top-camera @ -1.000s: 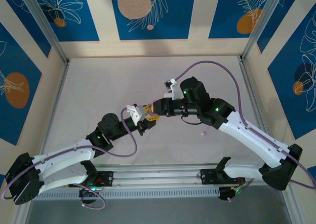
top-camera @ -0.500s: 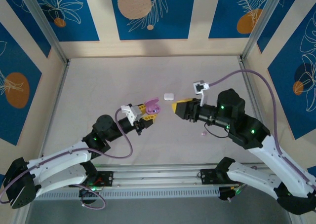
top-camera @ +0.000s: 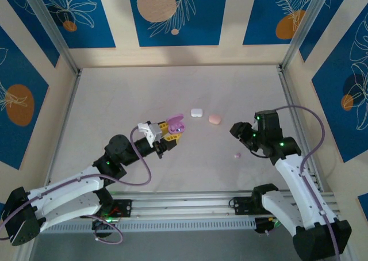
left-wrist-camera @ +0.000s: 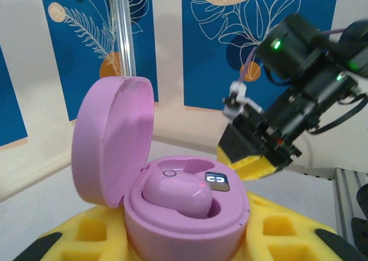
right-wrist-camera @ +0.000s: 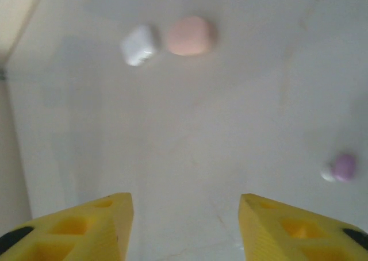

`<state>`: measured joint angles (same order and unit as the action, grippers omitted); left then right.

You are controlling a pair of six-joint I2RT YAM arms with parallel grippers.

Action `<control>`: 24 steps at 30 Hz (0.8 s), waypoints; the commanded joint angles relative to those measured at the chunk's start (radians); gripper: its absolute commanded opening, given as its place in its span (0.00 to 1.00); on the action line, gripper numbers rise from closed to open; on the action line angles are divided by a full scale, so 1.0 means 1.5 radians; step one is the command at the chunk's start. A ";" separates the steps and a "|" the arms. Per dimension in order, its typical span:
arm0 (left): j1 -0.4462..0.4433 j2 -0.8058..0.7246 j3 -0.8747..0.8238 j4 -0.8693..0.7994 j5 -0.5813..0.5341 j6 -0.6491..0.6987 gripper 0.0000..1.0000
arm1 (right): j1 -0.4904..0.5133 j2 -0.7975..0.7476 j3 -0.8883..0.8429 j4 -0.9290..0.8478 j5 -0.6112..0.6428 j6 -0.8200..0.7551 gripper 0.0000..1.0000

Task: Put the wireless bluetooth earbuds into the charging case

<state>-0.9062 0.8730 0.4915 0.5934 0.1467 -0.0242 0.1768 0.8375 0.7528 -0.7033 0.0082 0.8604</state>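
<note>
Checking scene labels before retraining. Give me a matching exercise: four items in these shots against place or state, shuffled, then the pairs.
1. lilac clamshell plastic charging case
2. white rounded plastic case
3. pale pink rounded plastic case
4. tiny lilac plastic earbud

A. loose on the pale table, near the right tool
B. closed, right one of a side-by-side pair
C. lid open, gripped by the left tool
D. closed, left one of that pair

Pairs: 1-C, 2-D, 3-B, 4-A

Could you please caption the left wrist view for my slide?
Left claw holding the open pink charging case, one earbud seated inside.
</note>
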 commanded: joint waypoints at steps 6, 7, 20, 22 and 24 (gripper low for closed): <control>-0.007 -0.003 -0.009 0.015 0.020 -0.025 0.30 | -0.085 0.103 -0.095 0.000 -0.057 0.014 0.54; -0.007 -0.001 -0.009 0.016 0.021 -0.025 0.30 | -0.087 0.118 -0.097 0.002 -0.054 0.006 0.54; -0.007 -0.002 -0.007 0.017 0.021 -0.033 0.30 | -0.144 0.197 -0.141 0.057 -0.065 -0.035 0.50; -0.007 -0.002 -0.007 0.016 0.021 -0.034 0.31 | -0.149 0.206 -0.142 0.070 -0.078 -0.047 0.47; -0.007 -0.002 -0.006 0.016 0.021 -0.034 0.30 | -0.150 0.217 -0.143 0.078 -0.086 -0.053 0.45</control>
<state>-0.9066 0.8742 0.4793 0.5907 0.1562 -0.0620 -0.0418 1.1481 0.5476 -0.6117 -0.0750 0.8131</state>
